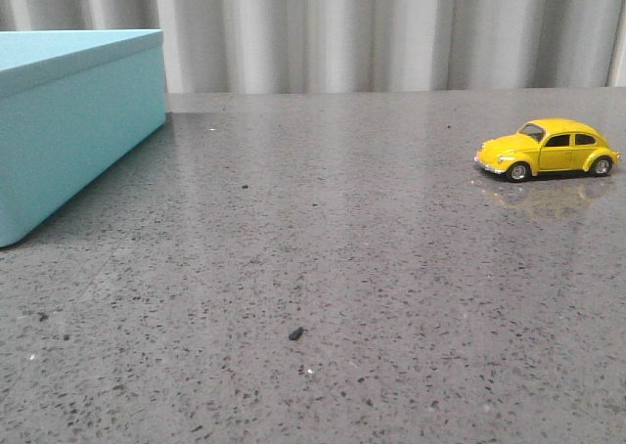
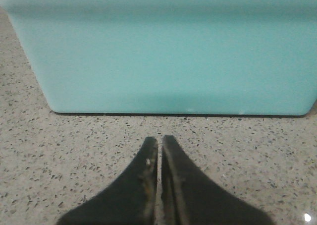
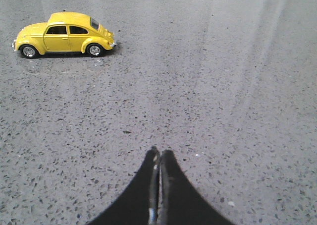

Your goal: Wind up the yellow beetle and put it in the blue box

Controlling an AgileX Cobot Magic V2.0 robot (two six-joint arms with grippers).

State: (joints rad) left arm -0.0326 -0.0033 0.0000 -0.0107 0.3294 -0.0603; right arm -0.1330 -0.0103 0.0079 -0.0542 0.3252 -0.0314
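The yellow beetle (image 1: 548, 150) stands on its wheels at the right of the grey table, nose to the left. It also shows in the right wrist view (image 3: 63, 34), some way ahead of my right gripper (image 3: 159, 152), which is shut and empty above the table. The blue box (image 1: 68, 121) stands at the far left. Its plain side fills the left wrist view (image 2: 163, 51), just ahead of my left gripper (image 2: 160, 140), which is shut and empty. Neither arm shows in the front view.
The speckled grey table (image 1: 323, 268) carries a small dark crumb (image 1: 295, 333) near the front middle. A pleated grey curtain (image 1: 391, 28) hangs behind the table's far edge.
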